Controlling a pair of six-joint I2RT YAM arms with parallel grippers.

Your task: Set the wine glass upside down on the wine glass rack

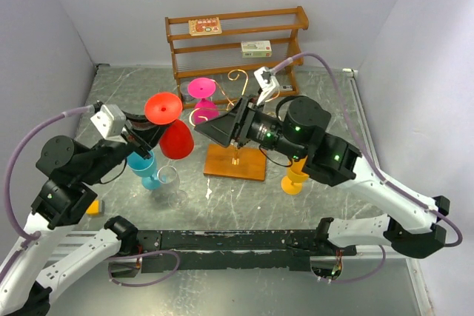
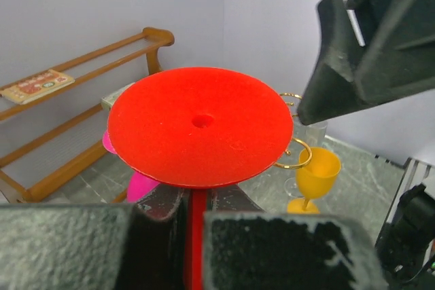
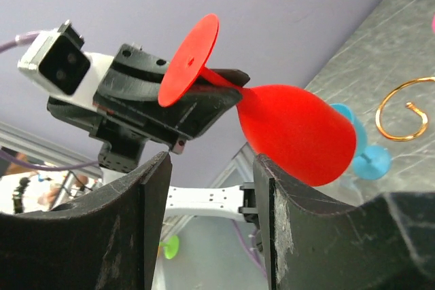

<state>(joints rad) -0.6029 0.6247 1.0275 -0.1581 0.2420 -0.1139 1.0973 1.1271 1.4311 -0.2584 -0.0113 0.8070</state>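
Note:
The red wine glass [image 1: 176,140] hangs upside down, foot disc on top, with my left gripper [image 1: 150,132] shut on its thin stem. In the left wrist view the red wine glass's foot [image 2: 200,127] fills the middle, and my left gripper [image 2: 192,225] clamps the stem below it. My right gripper [image 1: 201,128] stands open just right of the bowl. In the right wrist view the red wine glass [image 3: 299,134] lies beyond my right gripper [image 3: 207,168], with nothing between its fingers. The wine glass rack [image 1: 235,162] stands behind them. A pink glass [image 1: 202,88] hangs on it.
A blue glass [image 1: 144,168] and a clear glass [image 1: 170,180] stand below the left gripper. A yellow glass [image 1: 295,177] stands right of the rack's base. The wooden two-tier shelf [image 1: 237,42] lines the back wall. Grey walls close both sides.

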